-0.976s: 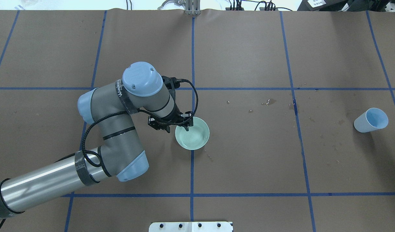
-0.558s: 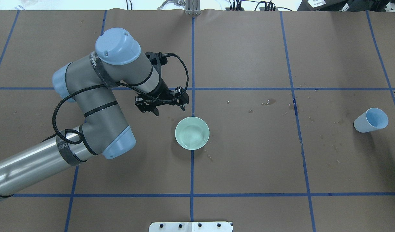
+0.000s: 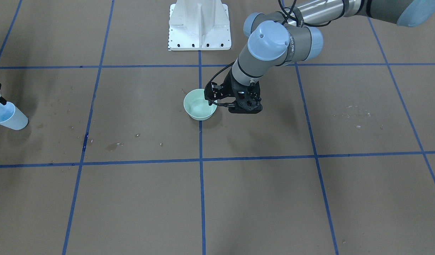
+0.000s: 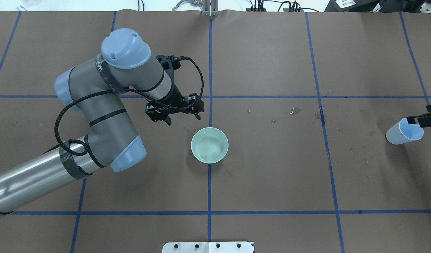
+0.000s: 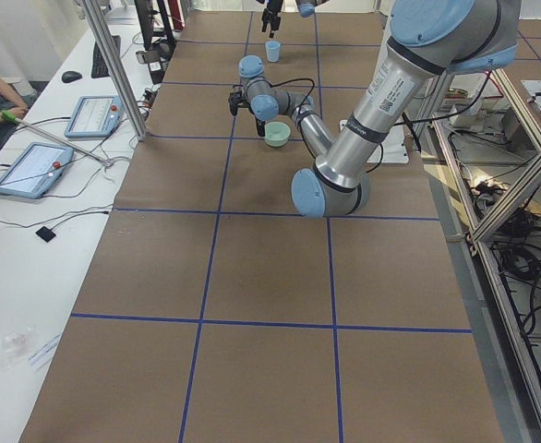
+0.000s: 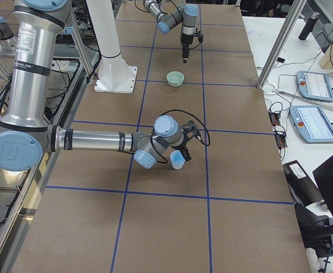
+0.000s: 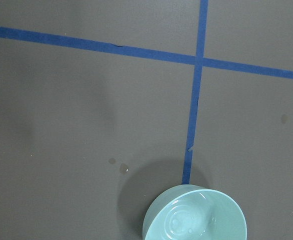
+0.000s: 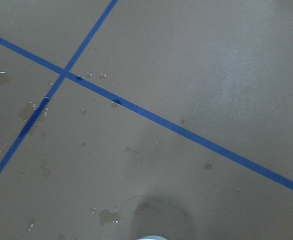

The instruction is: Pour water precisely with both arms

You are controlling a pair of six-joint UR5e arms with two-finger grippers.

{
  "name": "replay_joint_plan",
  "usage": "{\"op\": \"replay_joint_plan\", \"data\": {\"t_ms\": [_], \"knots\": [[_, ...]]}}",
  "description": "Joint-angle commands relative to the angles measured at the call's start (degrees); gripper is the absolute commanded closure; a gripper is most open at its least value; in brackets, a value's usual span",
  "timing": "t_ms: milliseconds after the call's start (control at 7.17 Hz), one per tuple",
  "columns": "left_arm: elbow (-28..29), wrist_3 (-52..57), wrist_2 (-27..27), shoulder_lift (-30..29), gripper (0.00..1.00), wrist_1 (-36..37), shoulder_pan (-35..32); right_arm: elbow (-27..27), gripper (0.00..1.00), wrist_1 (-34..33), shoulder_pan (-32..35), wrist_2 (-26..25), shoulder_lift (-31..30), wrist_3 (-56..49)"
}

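A pale green bowl [image 4: 209, 145] stands at the table's middle and holds a little clear water [image 4: 211, 147] that shows as faint ripples. My left gripper [image 4: 183, 118] is open and empty; it hangs above the table, beyond and to the left of the bowl, apart from it. The left wrist view shows the bowl [image 7: 195, 216] at its bottom edge. A light blue cup [image 4: 403, 131] stands at the far right. My right gripper [image 4: 424, 120] comes in from the right edge with a fingertip at the cup's rim. Its jaws stand open.
The brown table cover [image 4: 271, 182] bears a grid of blue tape. Wet spots and droplets [image 4: 294, 111] lie between the bowl and the cup. The white pedestal [image 3: 199, 24] stands at the robot's side of the table. Operators' tablets lie on a side desk [image 5: 30, 166].
My left gripper has lifted off the bowl's rim and moved a little to the left. My right gripper has come into view at the right edge and reached the cup's rim.
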Motion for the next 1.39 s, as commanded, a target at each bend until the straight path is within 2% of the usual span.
{"op": "replay_joint_plan", "data": {"t_ms": [0,279,418,558,837,1255], "knots": [[-0.3,-0.1,0.1,0.1,0.04,0.0,0.0,-3.7,0.00,11.4,-1.3,-1.8,-2.3,6.0],[-0.4,0.0,0.2,0.1,0.04,0.0,-0.1,-10.2,0.00,24.5,-1.7,-2.1,-5.0,6.3],[-0.4,0.0,0.2,0.1,0.04,0.0,0.0,-11.9,0.00,29.0,-1.7,-2.2,-5.6,5.8],[-0.5,0.0,0.2,0.2,0.04,0.0,0.0,-11.9,0.00,30.5,-2.0,-2.2,-5.9,4.9],[-0.5,0.0,0.2,0.2,0.04,0.0,0.0,-12.3,0.00,31.9,-2.3,-4.8,-7.4,-5.1],[-0.8,0.3,0.2,0.2,0.01,0.2,-3.0,-14.6,0.00,33.9,-5.5,-7.6,-6.9,-4.8]]}}
